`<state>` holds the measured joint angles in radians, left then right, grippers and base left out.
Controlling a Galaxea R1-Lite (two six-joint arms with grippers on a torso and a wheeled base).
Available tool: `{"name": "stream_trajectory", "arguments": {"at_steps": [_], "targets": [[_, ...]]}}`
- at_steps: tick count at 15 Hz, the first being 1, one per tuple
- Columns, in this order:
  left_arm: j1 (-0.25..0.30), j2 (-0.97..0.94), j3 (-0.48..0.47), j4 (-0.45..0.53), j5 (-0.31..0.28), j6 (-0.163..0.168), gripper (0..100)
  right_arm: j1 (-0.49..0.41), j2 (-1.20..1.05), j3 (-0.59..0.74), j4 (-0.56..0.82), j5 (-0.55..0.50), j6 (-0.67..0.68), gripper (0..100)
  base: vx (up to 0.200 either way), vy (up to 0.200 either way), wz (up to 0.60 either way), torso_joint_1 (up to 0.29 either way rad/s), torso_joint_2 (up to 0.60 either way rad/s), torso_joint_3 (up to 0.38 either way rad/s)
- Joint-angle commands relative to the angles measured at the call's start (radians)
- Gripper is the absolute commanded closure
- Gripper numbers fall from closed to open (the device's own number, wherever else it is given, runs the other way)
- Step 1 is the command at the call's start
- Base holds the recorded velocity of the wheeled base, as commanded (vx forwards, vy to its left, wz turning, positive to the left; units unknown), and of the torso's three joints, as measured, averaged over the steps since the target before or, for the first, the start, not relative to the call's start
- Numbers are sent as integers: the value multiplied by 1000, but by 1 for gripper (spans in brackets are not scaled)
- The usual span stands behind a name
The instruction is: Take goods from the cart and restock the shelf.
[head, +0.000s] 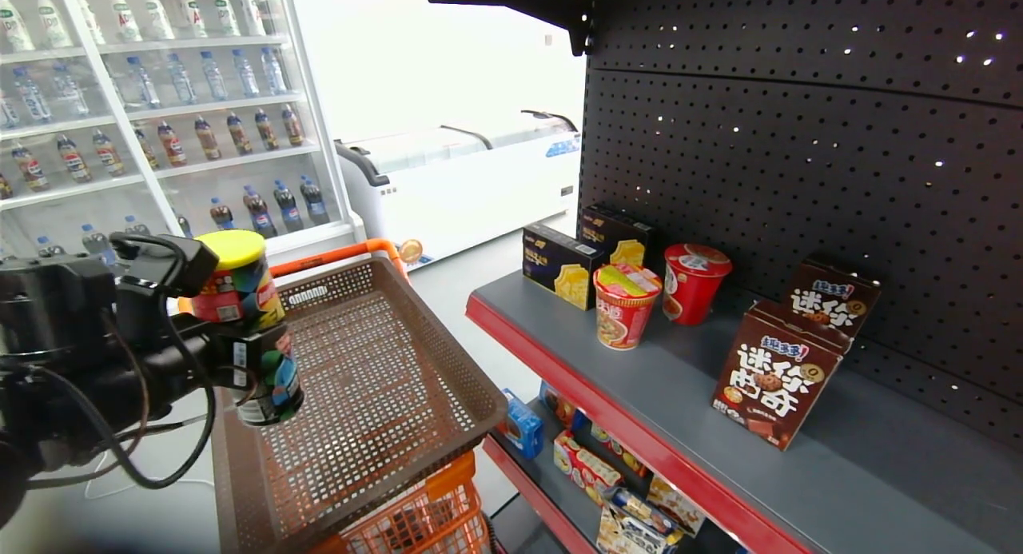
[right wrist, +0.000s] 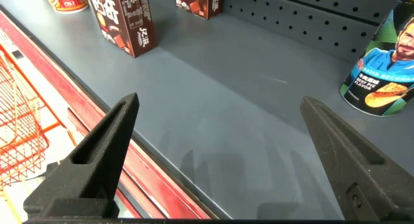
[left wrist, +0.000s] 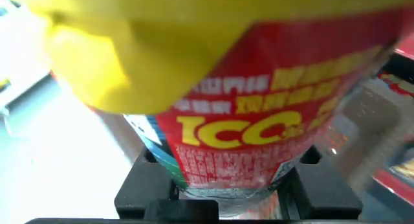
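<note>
Yellow-lidded can (left wrist: 259,133) | clamped between left fingers (left wrist: 139,188), apparently mid-body | right fingers (right wrist: 97,153) spread over shelf (right wrist: 226,120)

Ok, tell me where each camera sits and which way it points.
Head view: on the robot's head, looking down at the cart basket and shelf; the left arm shows, holding a canister.
Left wrist view: behind the left fingers, facing the canister close up.
Right wrist view: behind the open right fingers, facing the shelf.
Shared: head and right wrist views both show the brown boxes; head and left wrist, the canister.
</note>
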<state>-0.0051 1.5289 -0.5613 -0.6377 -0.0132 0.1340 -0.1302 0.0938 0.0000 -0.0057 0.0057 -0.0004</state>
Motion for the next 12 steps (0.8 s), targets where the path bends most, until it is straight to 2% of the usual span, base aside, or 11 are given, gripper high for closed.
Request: {"name": "stream_trajectory", "arguments": {"at_steps": [1,4,7,8,9,11,12], "targets": [[7,-299,6,213,7,-56,100,0,1,0,0,0,0,0,0,0,0,0,0,0],[5,-378,20,228,-16,-94,100,0,0,0,0,2,-1,0,0,0,0,0,0,0],[-53,-549,190,236,-13,-96,100,0,1,0,0,0,0,0,0,0,0,0,0,0],[-55,-610,271,227,-19,-94,100,0,0,0,0,2,0,0,0,0,0,0,0,0],[-55,-615,274,227,-19,-94,100,0,0,0,0,2,0,0,0,0,0,0,0,0],[-64,-742,307,237,-54,-97,100,0,0,0,0,0,-1,0,0,0,0,0,0,0],[-62,-753,307,239,-48,-96,100,0,1,0,0,0,-1,0,0,0,0,0,0,0]]}}
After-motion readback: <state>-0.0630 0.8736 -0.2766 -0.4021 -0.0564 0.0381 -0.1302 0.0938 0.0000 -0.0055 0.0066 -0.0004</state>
